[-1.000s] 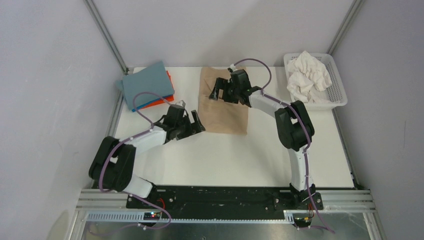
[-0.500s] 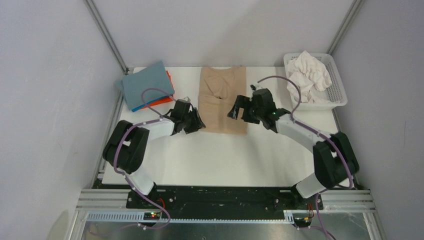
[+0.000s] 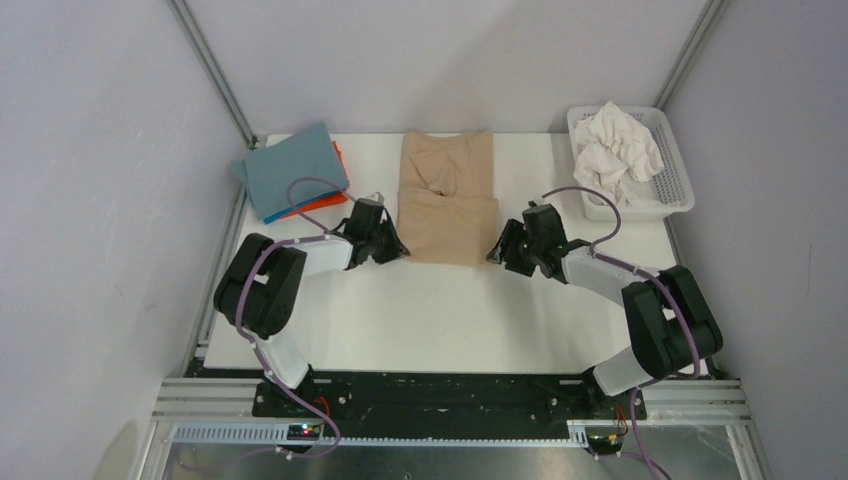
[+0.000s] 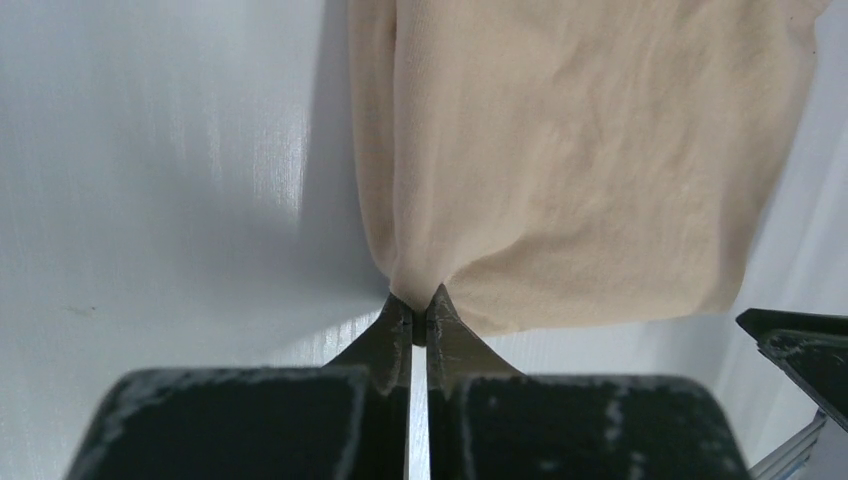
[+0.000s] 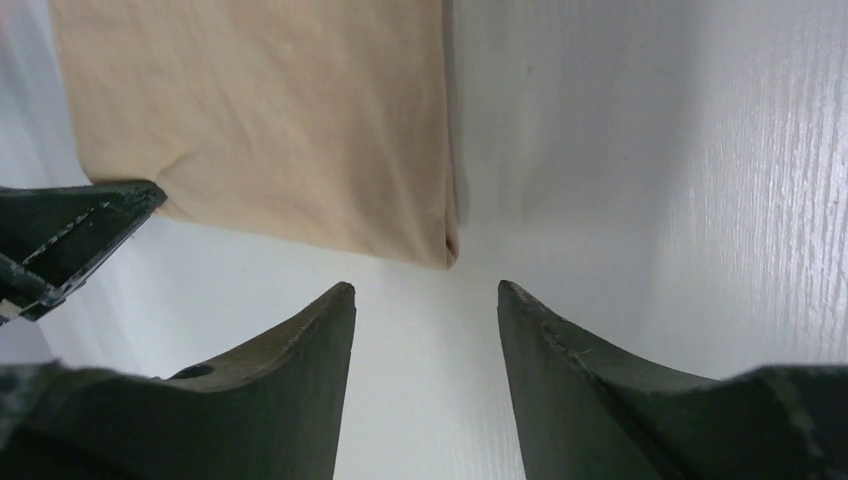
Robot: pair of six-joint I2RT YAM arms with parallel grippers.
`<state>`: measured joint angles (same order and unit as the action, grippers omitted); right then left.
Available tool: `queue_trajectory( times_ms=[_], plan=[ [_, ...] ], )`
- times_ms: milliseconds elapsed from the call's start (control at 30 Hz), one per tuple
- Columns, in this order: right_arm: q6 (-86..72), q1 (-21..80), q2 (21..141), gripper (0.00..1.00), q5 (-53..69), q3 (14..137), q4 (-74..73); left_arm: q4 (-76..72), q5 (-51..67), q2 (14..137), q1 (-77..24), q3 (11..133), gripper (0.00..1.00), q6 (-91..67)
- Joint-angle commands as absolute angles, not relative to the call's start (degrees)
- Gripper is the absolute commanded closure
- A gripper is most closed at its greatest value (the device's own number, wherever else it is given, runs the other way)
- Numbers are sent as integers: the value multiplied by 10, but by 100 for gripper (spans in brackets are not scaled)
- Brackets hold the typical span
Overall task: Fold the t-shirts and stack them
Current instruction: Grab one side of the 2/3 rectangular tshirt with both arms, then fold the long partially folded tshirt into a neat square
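Clamping left gripper (image 4: 413,312) tight on the near-left corner of tan-beige t-shirt (image 3: 447,205), cloth bunching into a small peak right at the tips, no gap showing between them in left wrist view. Holding right gripper (image 5: 425,298) spread wide, grasping nothing, hanging low over table (image 3: 450,310) just in front of the shirt's near-right corner. Corner sitting just beyond the tips, roughly centred on the gap, apparently not touching either finger. Pointing both grippers inward and down, one at each near corner, arms reaching in from either side in top view.

Lying flat on the table, mid-width and toward the far edge: the tan-beige t-shirt, folded into a narrow strip running near to far. Showing a crosswise edge about midway, near half looking slightly wider than far half, some folds or neckline creasing in the far half, too small for telling which.

Sitting at far-left corner, well apart from both grippers: folded stack with grey-blue t-shirt (image 3: 290,170) on top, orange t-shirt (image 3: 330,202) peeking out beneath along the near and right edges, thin strip of bright blue t-shirt (image 3: 283,214) showing at the near edge.

Sitting at far-right corner: white slotted basket (image 3: 682,200), crumpled white t-shirts (image 3: 618,150) heaped inside, rising above the rim.
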<state>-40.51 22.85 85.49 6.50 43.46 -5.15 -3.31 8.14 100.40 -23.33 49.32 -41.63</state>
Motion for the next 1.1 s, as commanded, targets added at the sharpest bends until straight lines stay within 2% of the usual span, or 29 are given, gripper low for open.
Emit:
queue_trajectory(
  times_ms=[0, 100, 233, 367, 433, 567, 700, 900, 1067],
  plan=[
    [-417, 217, 891, 44, 74, 438, -6, -27, 56, 1009, -230, 475, 100, -407],
    [-418, 214, 918, 49, 86, 439, 23, -30, 59, 1009, -230, 475, 100, -407],
    [-418, 213, 948, 60, 112, 439, 49, -33, 59, 1008, -231, 471, 100, -406],
    [-422, 209, 968, 81, 140, 438, 56, -34, 55, 1005, -230, 468, 100, -405],
    [-415, 214, 964, 99, 142, 439, 51, -38, 58, 1000, -231, 464, 100, -406],
    [-410, 229, 916, 100, 142, 430, -15, -37, 78, 952, -234, 424, 100, -423],
    [-415, 275, 815, 100, 114, 389, -99, -13, 37, 830, -263, 307, 100, -445],
    [-472, 386, 636, 100, 62, 337, -263, 144, -52, 558, -384, 217, 100, -510],
    [-518, 466, 471, 100, 71, 319, -397, 265, -63, 334, -492, 190, 100, -551]
  ],
)
